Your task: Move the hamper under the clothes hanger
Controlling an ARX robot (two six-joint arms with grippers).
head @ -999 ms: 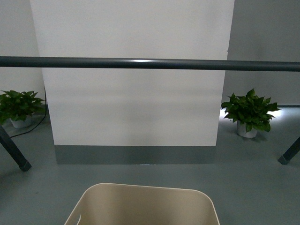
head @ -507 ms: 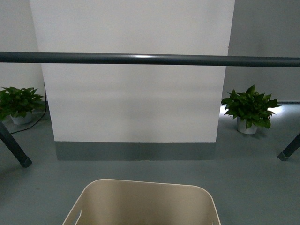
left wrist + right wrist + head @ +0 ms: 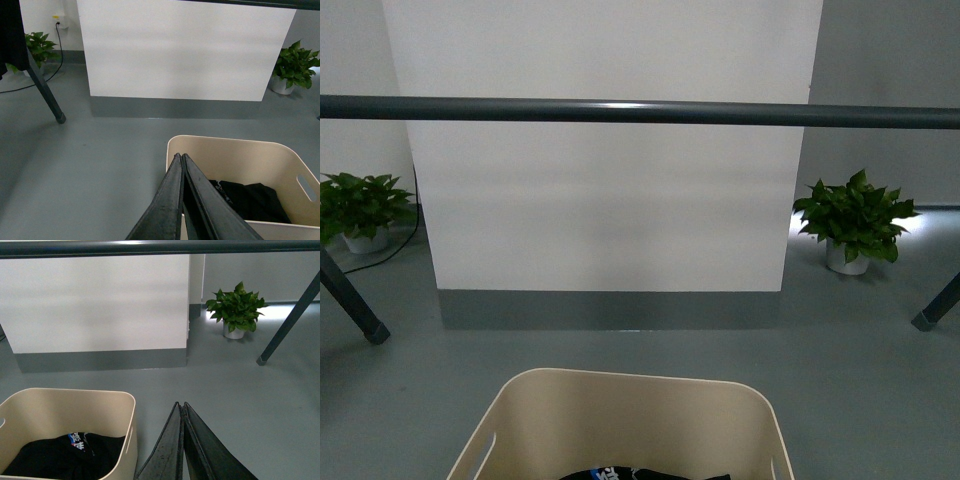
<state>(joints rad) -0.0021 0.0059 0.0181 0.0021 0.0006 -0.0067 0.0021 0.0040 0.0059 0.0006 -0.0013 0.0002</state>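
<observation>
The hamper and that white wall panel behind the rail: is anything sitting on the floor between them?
No. In the front view, only bare grey floor lies between the hamper and the white wall panel.

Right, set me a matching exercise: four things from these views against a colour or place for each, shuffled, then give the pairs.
Things:
1. hamper
2. clothes hanger
3. potted plants
4. garment

Descriptions:
A. black, lying inside the tub
B. green, on the floor at either side of the white panel
C. beige, with slot handles
D. dark grey bar across the view

Pairs: 1-C, 2-D, 3-B, 4-A
</observation>
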